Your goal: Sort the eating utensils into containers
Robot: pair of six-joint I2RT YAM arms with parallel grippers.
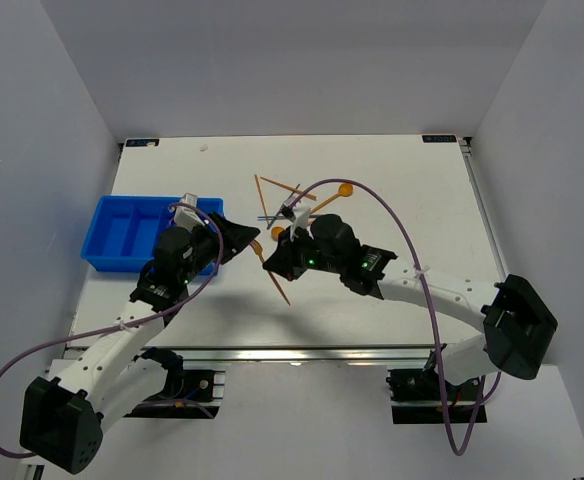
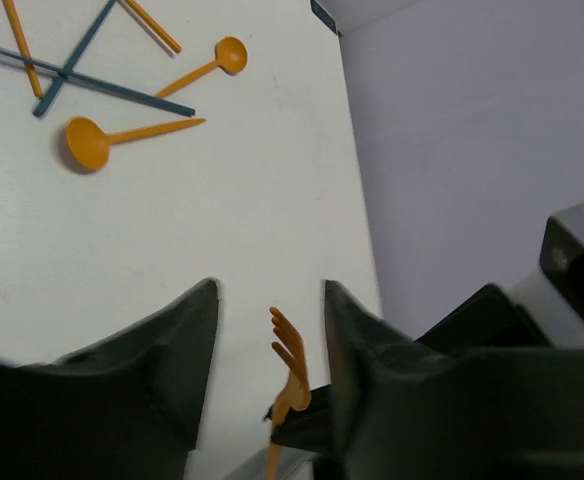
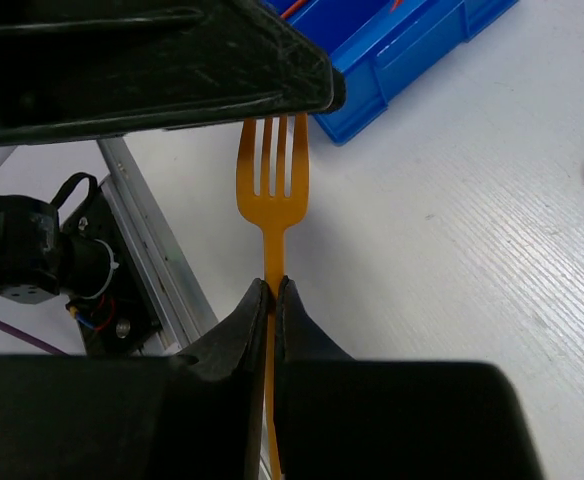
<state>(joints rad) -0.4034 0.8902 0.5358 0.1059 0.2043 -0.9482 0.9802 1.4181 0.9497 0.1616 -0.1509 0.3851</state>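
Observation:
An orange fork (image 3: 271,190) is held by its handle in my right gripper (image 3: 273,292), which is shut on it just below the fork's head. The fork (image 1: 274,280) hangs over the table to the right of the blue bin (image 1: 122,235). My left gripper (image 2: 270,300) stands open with the fork's tines (image 2: 290,350) between its fingers, touching neither. One left finger (image 3: 172,70) covers the tine tips in the right wrist view. Loose utensils (image 1: 292,200) lie mid-table: two orange spoons (image 2: 92,140), dark blue sticks (image 2: 92,82) and orange sticks.
The bin's compartments (image 3: 402,50) lie to the left of the fork; a couple of orange-red bits show inside. The table's near edge with its metal rail (image 3: 152,250) runs well in front of both grippers. White walls enclose the table on three sides.

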